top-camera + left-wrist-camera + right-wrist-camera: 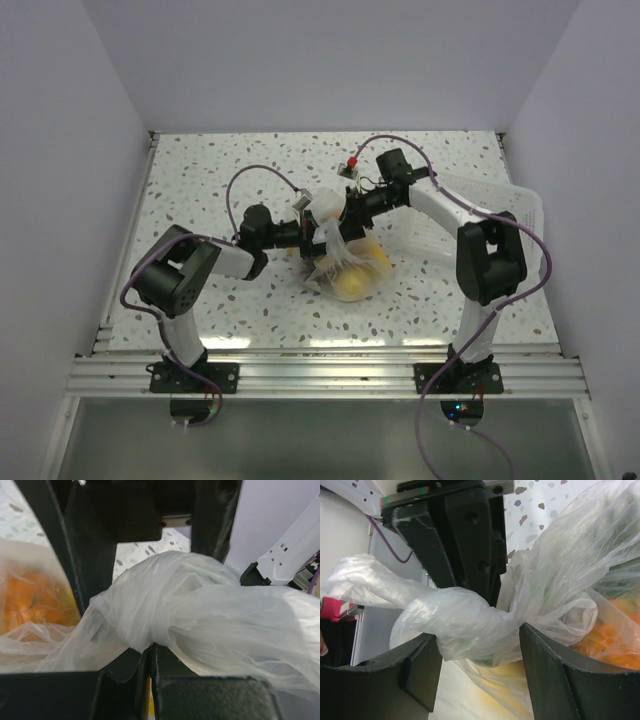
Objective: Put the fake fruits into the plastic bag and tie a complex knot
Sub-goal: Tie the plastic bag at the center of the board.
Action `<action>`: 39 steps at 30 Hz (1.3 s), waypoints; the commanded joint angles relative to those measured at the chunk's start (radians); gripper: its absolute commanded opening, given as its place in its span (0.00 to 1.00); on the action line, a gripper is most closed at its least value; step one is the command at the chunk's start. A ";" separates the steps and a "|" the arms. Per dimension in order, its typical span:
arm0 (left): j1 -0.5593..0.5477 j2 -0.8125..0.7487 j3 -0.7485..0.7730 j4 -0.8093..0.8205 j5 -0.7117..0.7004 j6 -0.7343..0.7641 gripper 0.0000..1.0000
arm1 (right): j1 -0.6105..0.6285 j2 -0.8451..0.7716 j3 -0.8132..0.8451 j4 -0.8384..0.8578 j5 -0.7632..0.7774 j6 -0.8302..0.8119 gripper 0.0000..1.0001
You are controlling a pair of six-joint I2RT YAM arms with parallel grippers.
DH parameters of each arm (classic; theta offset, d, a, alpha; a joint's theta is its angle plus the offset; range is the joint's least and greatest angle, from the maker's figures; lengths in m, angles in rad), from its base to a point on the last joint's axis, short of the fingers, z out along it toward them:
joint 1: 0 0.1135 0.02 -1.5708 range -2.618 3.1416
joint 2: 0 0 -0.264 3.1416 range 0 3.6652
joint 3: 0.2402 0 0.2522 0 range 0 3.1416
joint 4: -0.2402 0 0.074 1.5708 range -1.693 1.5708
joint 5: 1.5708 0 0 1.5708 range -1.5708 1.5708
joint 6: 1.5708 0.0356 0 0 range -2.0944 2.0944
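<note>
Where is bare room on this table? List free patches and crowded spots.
Free: the far-left corner of the table, behind the left arm; the near strip between the plastic bag and the front rail. Crowded: the middle, where both arms meet the bag; the right, under the white slotted tray.

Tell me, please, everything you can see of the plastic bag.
The plastic bag is thin, clear and crinkly. It rests on the speckled table with yellow and orange fake fruits inside. Its top is twisted and bunched into a whitish knot. The left gripper is shut on plastic beside the knot, and the right gripper stands open around the twisted part.
</note>
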 commanded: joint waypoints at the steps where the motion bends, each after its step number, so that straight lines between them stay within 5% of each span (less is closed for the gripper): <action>1: -0.013 0.029 0.013 0.276 -0.003 -0.076 0.00 | 0.011 -0.056 -0.040 0.202 0.011 0.156 0.64; 5: -0.030 0.075 0.008 0.502 0.001 -0.219 0.00 | 0.017 -0.048 -0.046 0.246 0.031 0.199 0.67; 13: -0.068 0.169 0.076 0.591 -0.085 -0.268 0.00 | 0.043 -0.079 -0.082 0.319 0.067 0.293 0.84; 19: -0.056 0.164 0.080 0.646 -0.145 -0.322 0.00 | 0.054 -0.114 -0.183 0.473 0.090 0.454 0.87; 26: -0.013 0.121 0.053 0.698 -0.165 -0.440 0.00 | 0.022 -0.145 -0.151 0.247 0.123 0.247 0.91; 28: -0.010 0.123 0.063 0.736 -0.170 -0.475 0.00 | 0.013 -0.151 -0.140 0.203 0.128 0.224 0.99; 36: -0.010 0.121 0.073 0.779 -0.179 -0.540 0.00 | -0.112 -0.127 0.012 -0.012 0.085 0.135 0.98; 39: -0.012 0.129 0.074 0.786 -0.183 -0.551 0.00 | -0.126 -0.111 0.036 -0.162 0.076 -0.003 0.91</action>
